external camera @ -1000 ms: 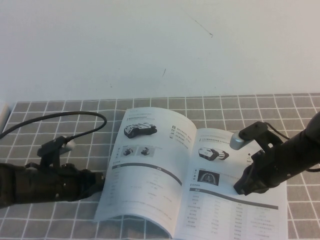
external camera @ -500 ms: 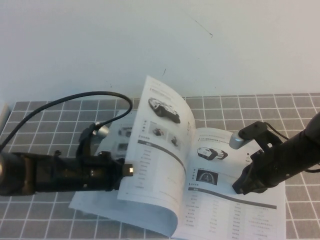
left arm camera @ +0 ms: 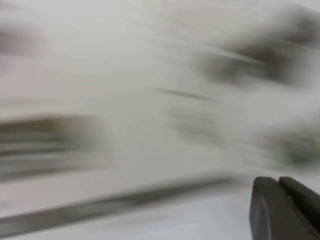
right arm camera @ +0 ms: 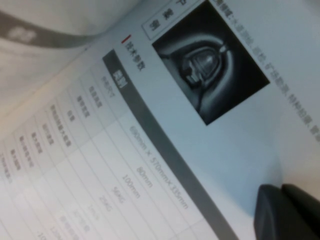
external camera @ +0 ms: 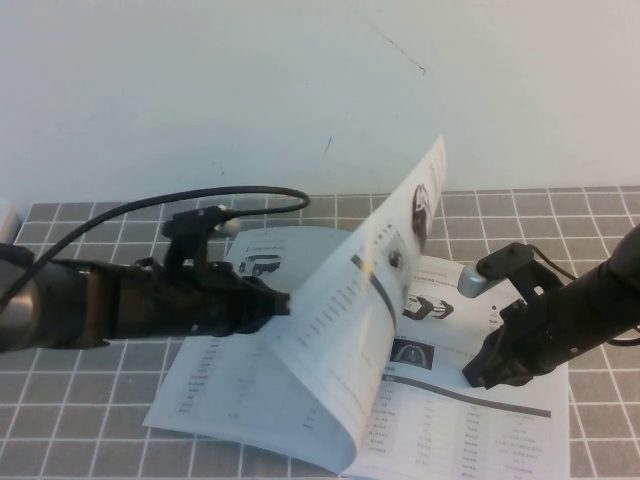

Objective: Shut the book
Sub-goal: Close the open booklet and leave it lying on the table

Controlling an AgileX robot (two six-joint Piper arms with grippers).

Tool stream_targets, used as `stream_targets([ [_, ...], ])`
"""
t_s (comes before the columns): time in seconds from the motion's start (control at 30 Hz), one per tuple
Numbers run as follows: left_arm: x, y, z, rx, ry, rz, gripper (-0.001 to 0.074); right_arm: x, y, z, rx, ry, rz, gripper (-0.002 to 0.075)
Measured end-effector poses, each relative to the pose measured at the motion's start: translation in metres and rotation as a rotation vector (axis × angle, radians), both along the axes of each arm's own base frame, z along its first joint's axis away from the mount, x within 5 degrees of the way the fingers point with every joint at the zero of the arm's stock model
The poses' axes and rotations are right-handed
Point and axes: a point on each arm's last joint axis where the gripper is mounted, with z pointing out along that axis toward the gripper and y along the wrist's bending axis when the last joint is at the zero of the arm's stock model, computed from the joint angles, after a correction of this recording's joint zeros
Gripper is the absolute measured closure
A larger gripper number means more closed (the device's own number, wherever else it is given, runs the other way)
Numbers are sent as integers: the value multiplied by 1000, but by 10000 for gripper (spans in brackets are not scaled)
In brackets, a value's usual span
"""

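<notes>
An open booklet (external camera: 480,430) with printed car pictures lies on the grey checked cloth. One leaf (external camera: 370,300) stands lifted and curls over toward the right half. My left gripper (external camera: 280,303) reaches in from the left under that leaf and pushes against its underside. In the left wrist view its fingertips (left arm camera: 279,181) sit together, shut, before a blurred page (left arm camera: 130,125). My right gripper (external camera: 478,378) rests tip-down on the right-hand page. Its fingers are shut in the right wrist view (right arm camera: 281,189), touching the page (right arm camera: 150,165) beside a dark picture (right arm camera: 210,70).
The grey checked cloth (external camera: 80,440) covers the near table, with bare white surface (external camera: 200,100) behind it. The left arm's black cable (external camera: 150,205) arches over the cloth. A small white object (external camera: 5,215) shows at the far left edge.
My left arm has pushed further right, swinging the lifted leaf from flat through upright and over toward the right page. The right gripper has stayed pressed on the right page.
</notes>
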Motion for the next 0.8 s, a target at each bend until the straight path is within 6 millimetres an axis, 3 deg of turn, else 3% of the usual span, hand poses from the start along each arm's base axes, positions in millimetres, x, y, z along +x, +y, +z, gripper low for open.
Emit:
stream_targets([
  [0.13,10,25,3,220,-58,182,738,0,0,0,0,0,0,729],
  [0.33,14,40,1,375,-89,263,738,-1,0,0,2,6,4,729],
  [0.8,18,53,-6,516,-127,343,738,-1,0,-1,3,9,5,729],
])
